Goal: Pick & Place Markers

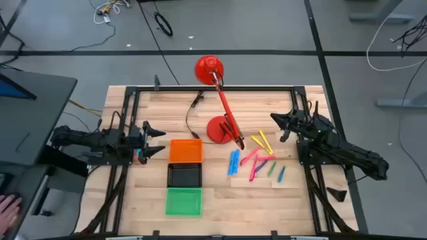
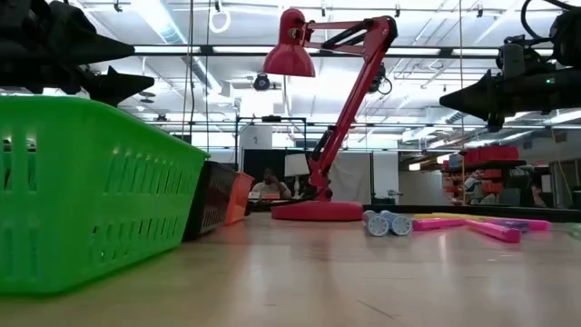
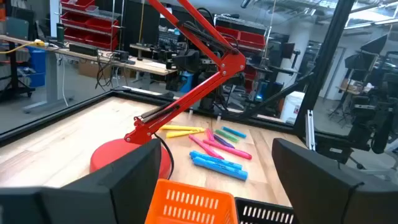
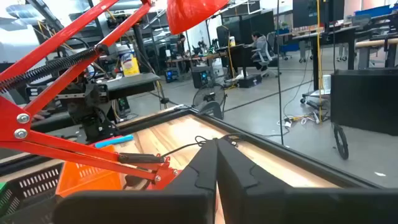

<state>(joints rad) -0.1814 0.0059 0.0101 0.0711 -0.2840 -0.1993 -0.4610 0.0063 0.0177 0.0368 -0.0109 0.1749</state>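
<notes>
The markers [image 1: 253, 160] lie flat in a loose pile on the wooden table, right of the trays: blue, pink, yellow and green sticks. They also show in the left wrist view [image 3: 214, 149] and the low view [image 2: 454, 223]. My left gripper [image 1: 157, 140] hovers open at the table's left, beside the orange tray [image 1: 185, 150], with nothing between its fingers [image 3: 216, 155]. My right gripper [image 1: 275, 119] hangs shut above the table, on the far side of the pile [image 4: 216, 163]; it holds nothing.
A red desk lamp stands with its round base [image 1: 219, 129] just left of the markers, its arm [image 1: 223, 100] slanting toward the far edge. A black tray [image 1: 184, 175] and a green tray [image 1: 183, 201] follow the orange one toward the near edge.
</notes>
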